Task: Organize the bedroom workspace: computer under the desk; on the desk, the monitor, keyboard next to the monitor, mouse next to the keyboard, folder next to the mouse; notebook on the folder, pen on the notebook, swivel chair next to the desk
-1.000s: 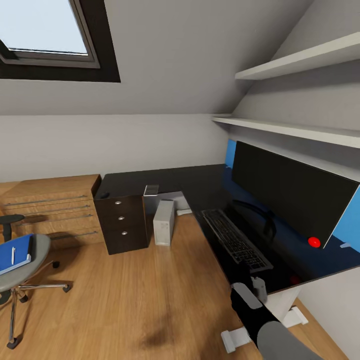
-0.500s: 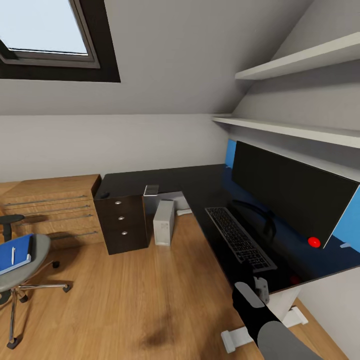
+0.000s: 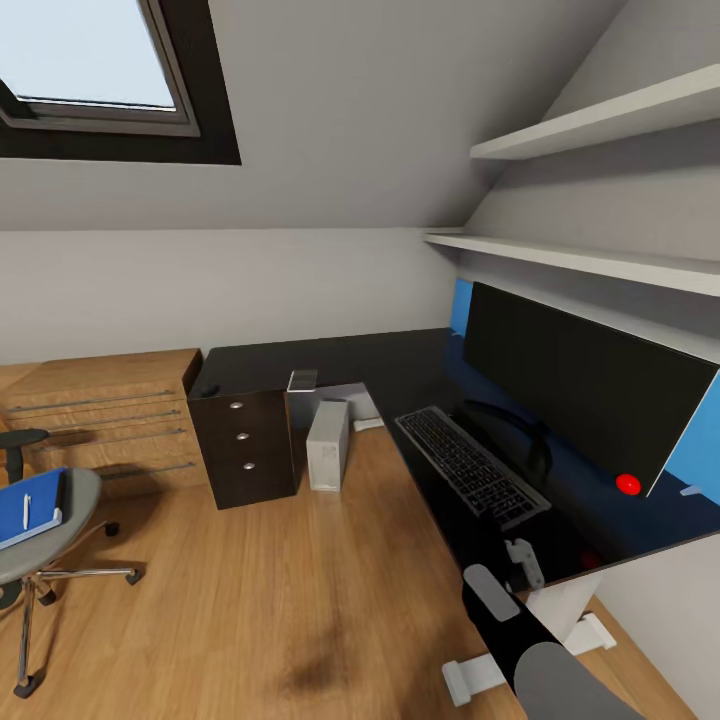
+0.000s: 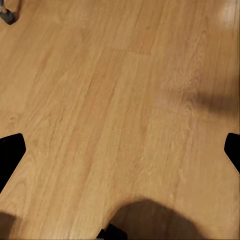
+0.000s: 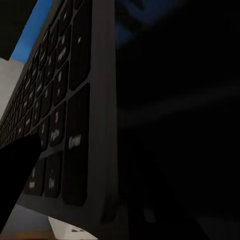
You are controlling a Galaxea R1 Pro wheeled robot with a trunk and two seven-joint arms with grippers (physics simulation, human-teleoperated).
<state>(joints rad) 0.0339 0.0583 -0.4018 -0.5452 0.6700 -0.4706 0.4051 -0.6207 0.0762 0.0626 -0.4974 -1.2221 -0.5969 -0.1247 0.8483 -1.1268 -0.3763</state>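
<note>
Far left: the swivel chair stands on the wood floor, well apart from the desk. On its seat lies the folder, with the notebook and pen on top. I judge these three light, thin and apt to slide off one another, so I would take each by a free edge, one at a time.

Centre: the mouse sits on the desk's far-left corner above the drawers; the computer stands beside them, under the desk.

Right: the keyboard lies on the desk in front of the monitor, skewed, near the front edge. I judge it stiff, light and slippery on the glossy top, best pushed or gripped at its thin rim, with little margin before it tips off. My right gripper sits at its near end; whether its fingers are apart or together, I cannot tell.

The left gripper's fingers are spread wide over the floor.
</note>
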